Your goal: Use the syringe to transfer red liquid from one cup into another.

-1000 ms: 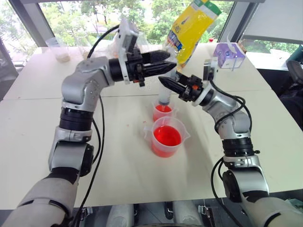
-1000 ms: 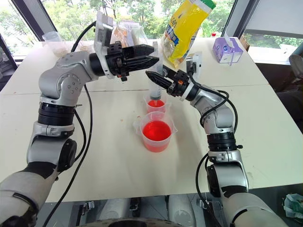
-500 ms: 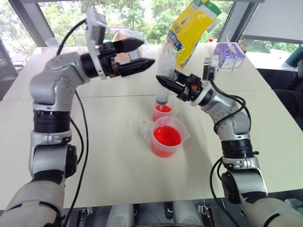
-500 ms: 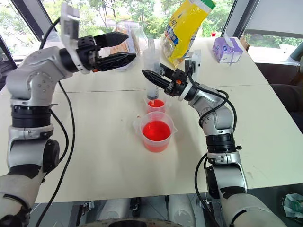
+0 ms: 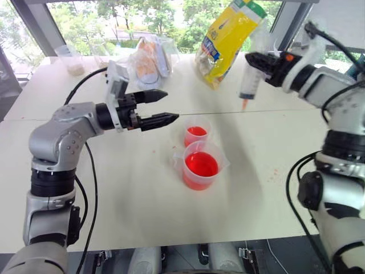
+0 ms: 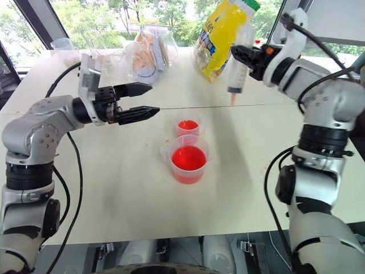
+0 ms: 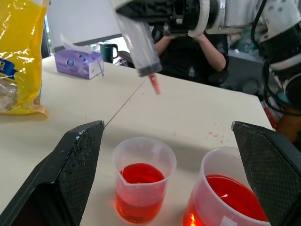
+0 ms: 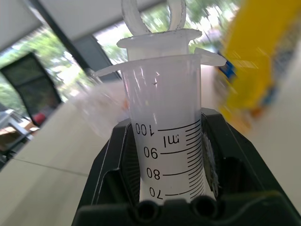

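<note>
Clear syringe (image 5: pixel 249 81) has lifted away right; left hand (image 5: pixel 165 107) retreated.

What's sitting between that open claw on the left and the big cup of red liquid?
The small cup: in the left eye view, it separates the open left gripper from the beaker. The small cup stands just behind the beaker.

yellow bag (image 5: pixel 228 40) | tissue box (image 7: pixel 79 64) | clear bags (image 5: pixel 145 60) | seated person (image 7: pixel 197 56)

The small cup (image 5: pixel 195 135) sits on the table (image 5: pixel 137 194), just behind the big beaker (image 5: pixel 201 168). My left claw (image 5: pixel 165 106) is to their left, above the table. My right claw (image 5: pixel 255 59) holds the syringe (image 5: pixel 249 83) up high, behind and to the right of both cups.
</note>
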Robot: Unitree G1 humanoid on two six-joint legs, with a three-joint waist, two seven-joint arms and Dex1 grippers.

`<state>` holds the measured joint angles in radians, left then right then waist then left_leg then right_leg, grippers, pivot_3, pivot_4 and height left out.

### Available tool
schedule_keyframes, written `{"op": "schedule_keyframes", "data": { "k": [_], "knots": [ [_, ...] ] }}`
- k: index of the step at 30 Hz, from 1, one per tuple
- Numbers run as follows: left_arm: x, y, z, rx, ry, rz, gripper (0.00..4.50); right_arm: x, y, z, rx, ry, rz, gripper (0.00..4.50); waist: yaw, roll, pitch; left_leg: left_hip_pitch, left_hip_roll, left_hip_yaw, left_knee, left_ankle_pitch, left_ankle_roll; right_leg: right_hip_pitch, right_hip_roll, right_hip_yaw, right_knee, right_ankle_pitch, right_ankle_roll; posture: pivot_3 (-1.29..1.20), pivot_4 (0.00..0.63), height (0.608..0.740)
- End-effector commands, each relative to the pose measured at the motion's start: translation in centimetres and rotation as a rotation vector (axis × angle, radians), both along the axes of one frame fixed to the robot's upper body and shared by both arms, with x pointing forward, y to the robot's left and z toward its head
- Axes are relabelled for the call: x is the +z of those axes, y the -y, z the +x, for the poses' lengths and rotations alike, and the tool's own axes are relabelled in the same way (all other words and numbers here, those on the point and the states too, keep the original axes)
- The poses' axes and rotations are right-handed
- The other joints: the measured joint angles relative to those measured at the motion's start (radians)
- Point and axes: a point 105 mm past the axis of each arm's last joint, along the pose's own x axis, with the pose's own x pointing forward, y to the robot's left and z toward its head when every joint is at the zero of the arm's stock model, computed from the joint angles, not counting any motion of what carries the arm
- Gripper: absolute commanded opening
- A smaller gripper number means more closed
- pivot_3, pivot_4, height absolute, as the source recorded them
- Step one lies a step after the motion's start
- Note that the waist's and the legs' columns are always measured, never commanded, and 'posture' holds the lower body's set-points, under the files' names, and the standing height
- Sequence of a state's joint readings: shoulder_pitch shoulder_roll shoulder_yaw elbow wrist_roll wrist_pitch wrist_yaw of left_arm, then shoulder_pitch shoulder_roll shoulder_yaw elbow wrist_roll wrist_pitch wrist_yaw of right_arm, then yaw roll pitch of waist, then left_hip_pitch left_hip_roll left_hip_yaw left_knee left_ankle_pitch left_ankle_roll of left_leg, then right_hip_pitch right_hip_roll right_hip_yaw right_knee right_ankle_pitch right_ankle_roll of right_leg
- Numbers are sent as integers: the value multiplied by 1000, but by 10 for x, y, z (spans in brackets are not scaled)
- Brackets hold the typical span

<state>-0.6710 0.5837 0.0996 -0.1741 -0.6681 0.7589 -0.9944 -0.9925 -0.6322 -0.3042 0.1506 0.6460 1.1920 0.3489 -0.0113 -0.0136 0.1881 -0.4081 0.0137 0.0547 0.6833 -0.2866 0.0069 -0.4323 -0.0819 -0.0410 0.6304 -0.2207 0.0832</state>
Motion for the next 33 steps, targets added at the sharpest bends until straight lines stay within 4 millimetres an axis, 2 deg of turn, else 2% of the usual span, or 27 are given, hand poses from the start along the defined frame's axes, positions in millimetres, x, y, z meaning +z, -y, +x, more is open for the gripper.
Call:
{"op": "schedule_keyframes", "data": {
  "k": [1, 5, 13, 15, 16, 19, 22, 27, 29, 33],
  "knots": [
    [4, 4, -6, -10, 33, -3, 4473, -33, 19, -8, -56, -190, -114, 1377, 0, 0, 0, 0, 0, 0, 0, 0, 0, 0, 0, 0, 0, 0, 0, 0, 150, 740],
    [2, 6, -8, -7, 30, -8, 4473, -83, 36, -19, -75, -385, -232, 1377, -2, 0, 0, 0, 0, 1, 0, 0, 0, 0, 1, 0, 0, 0, 0, 0, 150, 740],
    [1, 7, -9, -3, 29, 3, 4473, -129, 47, -24, -84, -549, -293, 1377, -1, 0, 0, 0, 0, 1, 0, 0, 1, 0, 2, 0, 0, 0, 0, 0, 150, 740],
    [-2, 7, -11, -8, 26, 18, 4500, -140, 49, -25, -82, -572, -300, 2433, -1, 0, 0, 0, 0, 1, 0, 0, 1, 0, 2, 0, -1, 0, 0, 0, 150, 740],
    [-3, 7, -12, -10, 25, 23, 4500, -143, 49, -26, -78, -578, -296, 2772, 0, 0, 0, 0, 0, 1, 0, 0, 1, 0, 2, 0, -1, 0, 0, 0, 150, 740],
    [-7, 8, -16, -18, 12, 38, 4500, -141, 48, -27, -67, -564, -310, 4455, 0, 0, 0, 0, 0, 1, 0, 0, 1, 0, 1, 0, -1, 0, 0, 0, 150, 740],
    [-10, 7, -18, -20, 4, 49, 4500, -130, 44, -28, -35, -521, -306, 4455, 0, 0, 0, 0, 0, 1, 1, 0, 1, 0, 2, 0, -1, 0, 1, 0, 150, 740],
    [-11, 4, -23, -27, -11, 61, 4500, -89, 32, -39, 63, -375, -298, 4455, 0, 0, 0, 0, 0, 0, 0, 0, 1, 0, 2, 0, -1, 0, 1, 0, 150, 740],
    [-12, 3, -24, -27, -18, 66, 4500, -71, 23, -52, 136, -325, -279, 4455, 1, 0, 0, 0, 0, 0, 0, 0, 1, 0, 2, 0, -1, 0, 1, 0, 150, 740],
    [-13, 2, -25, -22, -30, 72, 4500, -55, 8, -80, 258, -287, -283, 4455, 3, 0, 0, 0, 0, 0, 0, -1, 1, 0, 2, 0, -1, 0, 1, 0, 150, 740]
  ]
}}
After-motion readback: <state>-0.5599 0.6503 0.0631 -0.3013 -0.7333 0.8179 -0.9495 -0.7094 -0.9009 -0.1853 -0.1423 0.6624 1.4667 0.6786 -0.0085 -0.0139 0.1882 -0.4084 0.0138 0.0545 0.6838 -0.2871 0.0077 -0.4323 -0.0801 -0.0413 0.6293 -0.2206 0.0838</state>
